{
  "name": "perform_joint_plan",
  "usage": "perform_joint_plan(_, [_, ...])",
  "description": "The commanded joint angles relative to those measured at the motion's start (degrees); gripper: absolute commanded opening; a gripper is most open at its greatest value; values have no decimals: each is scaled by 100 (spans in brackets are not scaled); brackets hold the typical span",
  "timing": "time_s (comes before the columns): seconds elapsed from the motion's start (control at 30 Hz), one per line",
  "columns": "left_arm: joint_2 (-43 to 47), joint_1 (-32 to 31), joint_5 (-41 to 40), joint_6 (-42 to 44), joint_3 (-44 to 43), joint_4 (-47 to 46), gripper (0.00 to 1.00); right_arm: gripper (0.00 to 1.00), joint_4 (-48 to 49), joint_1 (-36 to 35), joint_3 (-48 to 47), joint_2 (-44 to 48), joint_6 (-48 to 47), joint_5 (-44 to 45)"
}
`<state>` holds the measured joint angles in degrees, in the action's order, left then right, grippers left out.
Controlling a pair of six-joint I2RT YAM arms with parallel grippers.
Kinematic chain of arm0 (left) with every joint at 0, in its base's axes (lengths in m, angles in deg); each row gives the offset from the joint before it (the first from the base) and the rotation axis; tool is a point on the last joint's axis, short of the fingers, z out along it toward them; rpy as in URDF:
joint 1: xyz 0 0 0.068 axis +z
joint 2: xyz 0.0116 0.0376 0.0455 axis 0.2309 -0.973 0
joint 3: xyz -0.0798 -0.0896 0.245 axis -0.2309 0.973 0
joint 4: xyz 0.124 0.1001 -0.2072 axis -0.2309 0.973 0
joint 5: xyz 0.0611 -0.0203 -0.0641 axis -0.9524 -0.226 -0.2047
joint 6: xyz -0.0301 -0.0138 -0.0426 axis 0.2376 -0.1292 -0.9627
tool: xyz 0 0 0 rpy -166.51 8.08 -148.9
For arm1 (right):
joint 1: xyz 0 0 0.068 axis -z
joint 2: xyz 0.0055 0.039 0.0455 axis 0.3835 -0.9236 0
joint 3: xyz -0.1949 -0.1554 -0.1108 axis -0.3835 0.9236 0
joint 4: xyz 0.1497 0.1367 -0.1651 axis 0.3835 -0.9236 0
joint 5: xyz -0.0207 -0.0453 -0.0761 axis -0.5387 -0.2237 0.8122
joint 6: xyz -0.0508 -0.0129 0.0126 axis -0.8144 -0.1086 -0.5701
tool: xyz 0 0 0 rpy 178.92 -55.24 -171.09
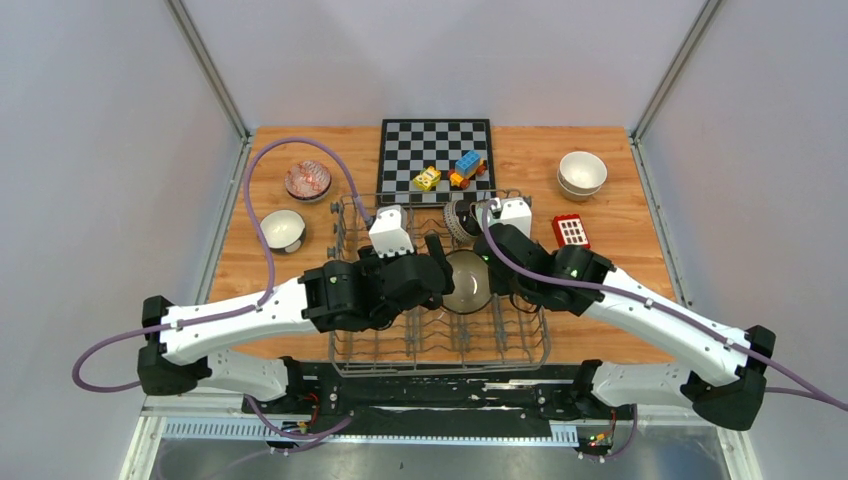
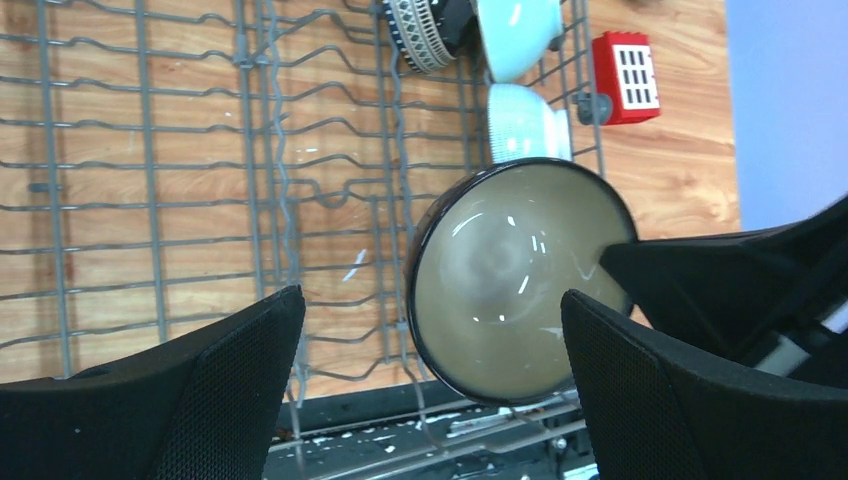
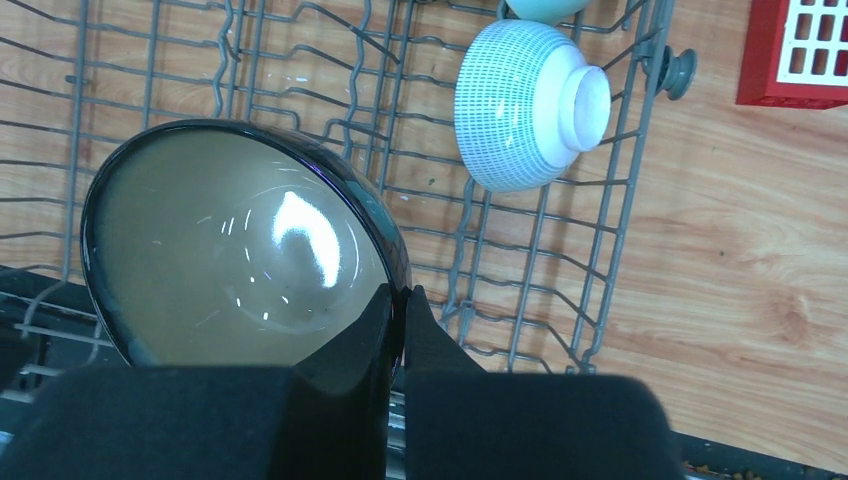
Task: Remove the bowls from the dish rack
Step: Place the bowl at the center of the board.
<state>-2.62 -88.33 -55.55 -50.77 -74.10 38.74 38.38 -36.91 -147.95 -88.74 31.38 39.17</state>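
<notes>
Wooden table fills my top view, with the dish rack at its near edge between both arms and a chessboard beyond it. My right gripper is clenched on the rim of a dark-rimmed bowl, tilted over the rack's middle. My left gripper stands spread wide beside that bowl, gripping nothing. A striped bowl lies on its side in the rack's far right corner; stacked cream bowls sit on the wood.
</notes>
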Motion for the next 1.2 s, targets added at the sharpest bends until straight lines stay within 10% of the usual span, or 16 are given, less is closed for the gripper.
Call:
perform_joint_plan(0.0, [-79, 183, -33, -163, -28, 395, 100, 0, 27, 55, -414, -24, 517, -63])
perform_joint_plan(0.2, [-135, 458, 377, 213, 281, -104, 92, 0, 142, 53, -411, -70, 510, -221])
perform_joint_plan(0.4, [-307, 517, 608, 287, 307, -261, 52, 0, 175, 49, -332, -99, 538, -218])
perform_joint_plan(1.17, [-239, 528, 905, 391, 696, -640, 21, 0, 383, 54, -172, -101, 726, -211])
